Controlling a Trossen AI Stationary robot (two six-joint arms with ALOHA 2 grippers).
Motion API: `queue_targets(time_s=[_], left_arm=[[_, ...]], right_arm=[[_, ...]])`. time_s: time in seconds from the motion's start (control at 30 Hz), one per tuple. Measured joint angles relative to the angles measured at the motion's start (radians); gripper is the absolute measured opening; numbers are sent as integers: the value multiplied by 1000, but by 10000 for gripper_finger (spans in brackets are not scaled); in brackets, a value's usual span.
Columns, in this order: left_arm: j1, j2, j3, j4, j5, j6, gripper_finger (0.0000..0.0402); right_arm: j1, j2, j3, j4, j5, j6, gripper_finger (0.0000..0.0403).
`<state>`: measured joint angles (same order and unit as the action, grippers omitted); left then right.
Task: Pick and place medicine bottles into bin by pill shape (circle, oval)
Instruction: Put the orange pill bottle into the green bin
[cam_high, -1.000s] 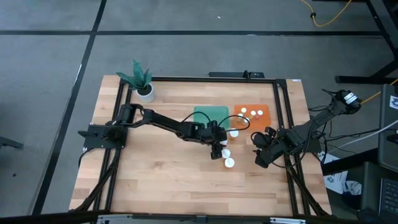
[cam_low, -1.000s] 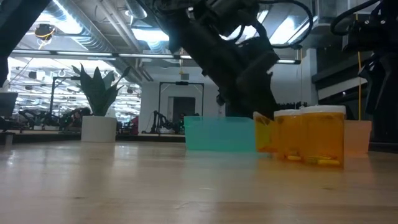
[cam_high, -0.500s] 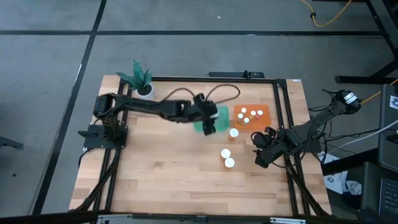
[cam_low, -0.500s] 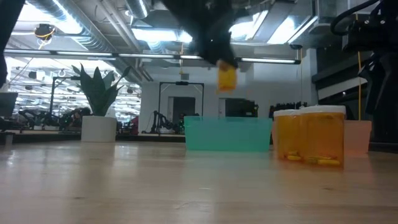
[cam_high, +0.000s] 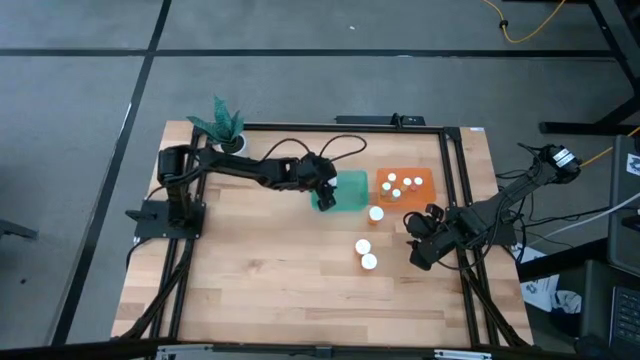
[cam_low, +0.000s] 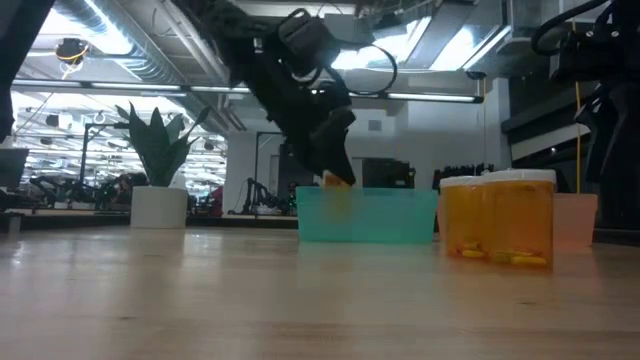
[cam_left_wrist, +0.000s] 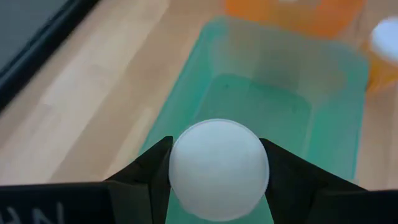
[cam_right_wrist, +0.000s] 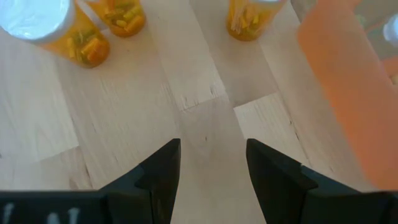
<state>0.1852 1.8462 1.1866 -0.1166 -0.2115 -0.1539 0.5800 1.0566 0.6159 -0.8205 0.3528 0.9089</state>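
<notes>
My left gripper is shut on an amber medicine bottle with a white cap, over the left end of the green bin. In the low view the bottle's amber body dips behind the green bin's rim. The orange bin holds several white-capped bottles. Three more bottles stand upright on the table at the near side of the bins. My right gripper is open and empty, to the right of them. My left gripper pinches the bottle at its cap end, one finger on each side of the white cap. The fingers come from above, slanting down. The bottle hangs below the fingers, clear of the table, its lower end at the green bin's rim.
A white pot with a green plant stands at the table's far left corner. A black frame runs along the table's edges. Bare wood lies at the near side and to the left. The right wrist view shows bottles and the orange bin.
My left gripper has lifted a bottle off the table from beside the standing bottles. It has carried it up and toward the far left, over the green bin, then lowered it to the bin's left end. The right arm has kept still.
</notes>
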Motion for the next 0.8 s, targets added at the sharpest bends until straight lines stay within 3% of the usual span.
queue_targets(time_s=[0.33, 0.63, 0.8], left_arm=[[0, -1, -81, 96, -6, 4, 184], [5, -1, -81, 28, 21, 7, 280], [4, -9, -81, 26, 24, 7, 308]], right_arm=[[0, 0, 0, 4, 12, 4, 184], [0, 0, 0, 13, 12, 4, 184], [0, 0, 0, 18, 12, 4, 184]])
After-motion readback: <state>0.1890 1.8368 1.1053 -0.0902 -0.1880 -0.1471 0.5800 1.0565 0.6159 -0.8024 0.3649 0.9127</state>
